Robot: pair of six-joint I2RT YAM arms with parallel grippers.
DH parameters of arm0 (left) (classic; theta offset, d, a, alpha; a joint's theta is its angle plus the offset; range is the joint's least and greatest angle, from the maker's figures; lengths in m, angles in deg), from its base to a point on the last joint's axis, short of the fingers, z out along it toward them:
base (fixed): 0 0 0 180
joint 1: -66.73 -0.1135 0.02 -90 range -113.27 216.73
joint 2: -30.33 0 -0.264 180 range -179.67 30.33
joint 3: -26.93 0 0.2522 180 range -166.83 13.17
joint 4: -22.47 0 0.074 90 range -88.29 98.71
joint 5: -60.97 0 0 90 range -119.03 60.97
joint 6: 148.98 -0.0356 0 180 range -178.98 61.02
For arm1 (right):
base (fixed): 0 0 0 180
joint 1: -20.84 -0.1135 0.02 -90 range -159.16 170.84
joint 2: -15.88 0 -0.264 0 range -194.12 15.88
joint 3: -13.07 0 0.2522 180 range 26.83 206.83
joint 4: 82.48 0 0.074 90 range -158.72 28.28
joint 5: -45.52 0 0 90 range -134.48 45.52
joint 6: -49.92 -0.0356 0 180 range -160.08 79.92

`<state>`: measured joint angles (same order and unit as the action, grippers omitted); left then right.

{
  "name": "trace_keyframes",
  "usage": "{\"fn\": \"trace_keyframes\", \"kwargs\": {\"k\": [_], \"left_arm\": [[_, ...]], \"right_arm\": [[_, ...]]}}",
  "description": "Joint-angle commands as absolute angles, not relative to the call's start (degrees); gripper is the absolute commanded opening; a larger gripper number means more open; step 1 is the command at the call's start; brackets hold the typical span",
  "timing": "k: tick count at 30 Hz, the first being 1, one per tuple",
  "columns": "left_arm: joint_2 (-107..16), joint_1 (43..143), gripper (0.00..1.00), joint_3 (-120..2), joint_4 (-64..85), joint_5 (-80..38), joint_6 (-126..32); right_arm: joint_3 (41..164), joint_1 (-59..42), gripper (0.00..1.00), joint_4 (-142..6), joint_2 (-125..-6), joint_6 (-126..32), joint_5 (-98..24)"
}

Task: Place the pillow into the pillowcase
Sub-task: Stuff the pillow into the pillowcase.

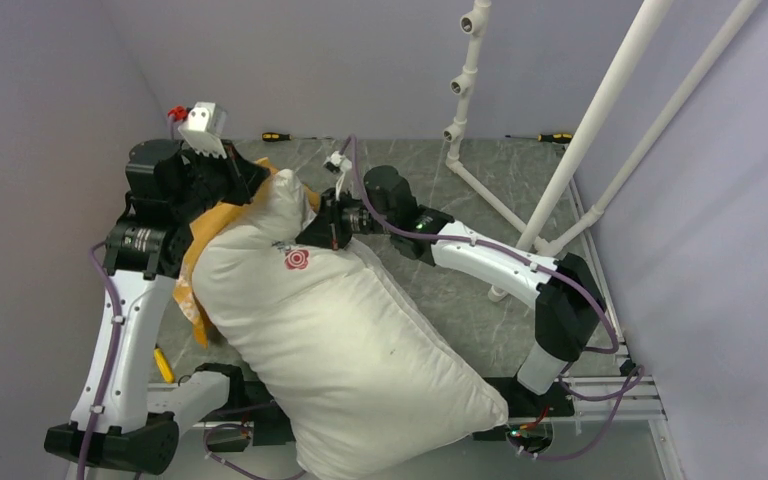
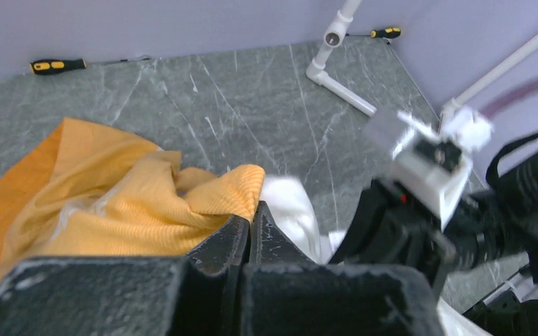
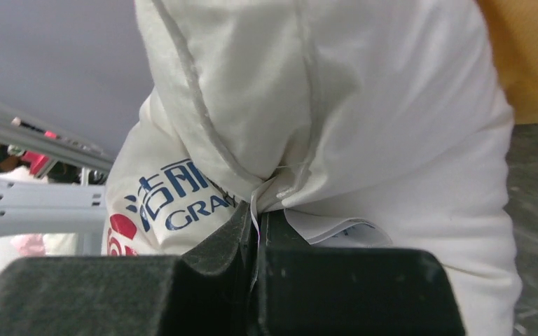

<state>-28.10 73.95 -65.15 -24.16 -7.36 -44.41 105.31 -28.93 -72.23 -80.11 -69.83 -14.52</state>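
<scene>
Currently right gripper (image 3: 256, 225) is clamped on the pillow (image 1: 345, 340) at its seam by the logo (image 1: 297, 259), likely to steer that end in. Left gripper (image 2: 250, 215) pinches the pillowcase (image 2: 112, 203) edge, probably holding the mouth open; pillow lies mostly outside it.

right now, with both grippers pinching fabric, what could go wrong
1. The right gripper pinches only a thin seam fold of the pillow; a hard pull could slip it free.
2. The pillowcase is bunched in the shut left gripper, so the pillow may snag on its folds.
</scene>
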Motion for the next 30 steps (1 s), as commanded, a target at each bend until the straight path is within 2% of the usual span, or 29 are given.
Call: {"fn": "trace_keyframes", "kwargs": {"k": [1, 8, 13, 17, 21, 25, 29, 30], "left_arm": [[-30.76, 74.37, 0.0, -70.86, -20.66, -5.51, -44.71], [-34.42, 74.5, 0.0, -75.49, -22.98, 12.73, -44.68], [-31.66, 74.6, 0.0, -74.15, -25.67, 10.89, -48.03], [-30.05, 74.63, 0.0, -74.62, -24.77, 16.21, -48.73], [-29.08, 74.67, 0.0, -75.29, -26.45, 24.38, -47.78], [-24.19, 74.86, 0.0, -70.49, -25.38, 25.62, -45.52], [-19.84, 74.9, 0.0, -65.36, -27.14, 19.79, -45.45], [-18.71, 74.9, 0.0, -63.95, -27.68, 16.97, -45.53]], "right_arm": [[103.15, -35.19, 0.0, -71.86, -79.34, -71.05, -3.28], [109.37, -35.95, 0.0, -70.89, -83.25, -72.22, -5.65], [120.86, -36.72, 0.0, -64.11, -87.91, -68.72, -2.52], [120.08, -35.63, 0.0, -67.17, -88.75, -71.51, -2.4], [112.97, -31.65, 0.0, -80.13, -86.94, -81.14, -0.9], [109.1, -26.34, 0.0, -86.88, -85.2, -87.76, -1.15], [115.33, -25.71, 0.0, -73.58, -88.26, -83.8, -2.24], [115.68, -26.04, 0.06, -71.93, -88.42, -82.87, -2.44]]}}
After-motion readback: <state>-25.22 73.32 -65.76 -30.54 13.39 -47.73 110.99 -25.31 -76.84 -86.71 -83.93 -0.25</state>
